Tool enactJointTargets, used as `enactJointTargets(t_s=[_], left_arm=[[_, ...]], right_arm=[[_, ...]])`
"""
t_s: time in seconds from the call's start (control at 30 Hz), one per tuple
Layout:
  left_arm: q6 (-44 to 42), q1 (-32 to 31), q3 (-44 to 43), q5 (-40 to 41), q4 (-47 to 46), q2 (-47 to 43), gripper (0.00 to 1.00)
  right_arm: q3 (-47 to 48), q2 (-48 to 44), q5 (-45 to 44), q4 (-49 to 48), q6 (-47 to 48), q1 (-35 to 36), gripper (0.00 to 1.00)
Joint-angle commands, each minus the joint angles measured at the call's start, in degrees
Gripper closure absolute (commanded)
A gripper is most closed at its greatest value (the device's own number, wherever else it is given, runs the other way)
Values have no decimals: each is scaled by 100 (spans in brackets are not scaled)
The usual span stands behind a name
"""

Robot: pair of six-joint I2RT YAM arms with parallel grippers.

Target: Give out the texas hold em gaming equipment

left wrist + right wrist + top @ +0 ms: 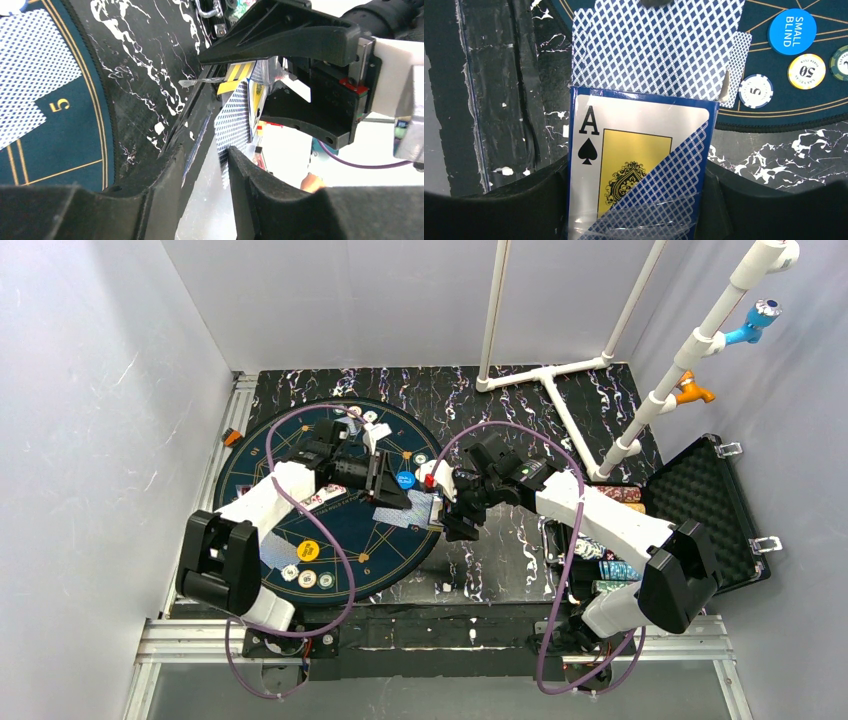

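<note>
Right gripper is clamped on the deck box, held off the mat at its 3 o'clock edge. One card sticks out of the box. Left gripper has its jaws partly apart around the card's free end; the card touches one finger and isn't pinched.

Risks:
- Left gripper closes off-centre, so the card bends or slips out.
- Several cards come out together.
- The pull tilts the box in the right grip.
- A dropped card hits the small blind button or the chips at 3 o'clock.
</note>
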State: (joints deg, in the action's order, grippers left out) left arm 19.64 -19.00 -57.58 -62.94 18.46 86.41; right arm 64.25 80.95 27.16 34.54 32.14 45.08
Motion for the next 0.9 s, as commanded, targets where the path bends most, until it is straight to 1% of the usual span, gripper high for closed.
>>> enactJointTargets(t_s=[0.0,0.1,0.13,0.17,0.27,0.4,0.43,0.5,0.53,0.67,0.87], left_arm=[[123,176,158,-329,-421,-555,57],[572,156,372,-423,-1083,-803,32],[729,141,435,-403,-1255,-829,29],[827,104,470,-340,-1357,-834,28],[899,-141,500,-117,-1398,-723,28],[923,-305,588,85,-1349,-547,31],[789,-308,548,130,-1156,-525,34],[408,-297,365,185,-624,-497,39],[331,-289,302,178,-500,-513,42],[145,-174,283,247,-291,-680,55],[-3,89,229,220,-32,-758,69]], right_arm=[[88,-260,180,-347,48,1,99],[96,-234,148,-354,40,2,99],[104,-225,149,-364,35,6,99],[117,-216,149,-377,24,2,99],[167,-173,157,-412,-28,8,99],[236,-158,188,-400,-58,2,99],[237,-165,193,-388,-59,1,99],[221,-182,186,-383,-65,-8,99],[206,-191,193,-387,-62,-16,99],[168,-210,224,-395,-71,-47,99],[159,-220,229,-393,-64,-61,99]])
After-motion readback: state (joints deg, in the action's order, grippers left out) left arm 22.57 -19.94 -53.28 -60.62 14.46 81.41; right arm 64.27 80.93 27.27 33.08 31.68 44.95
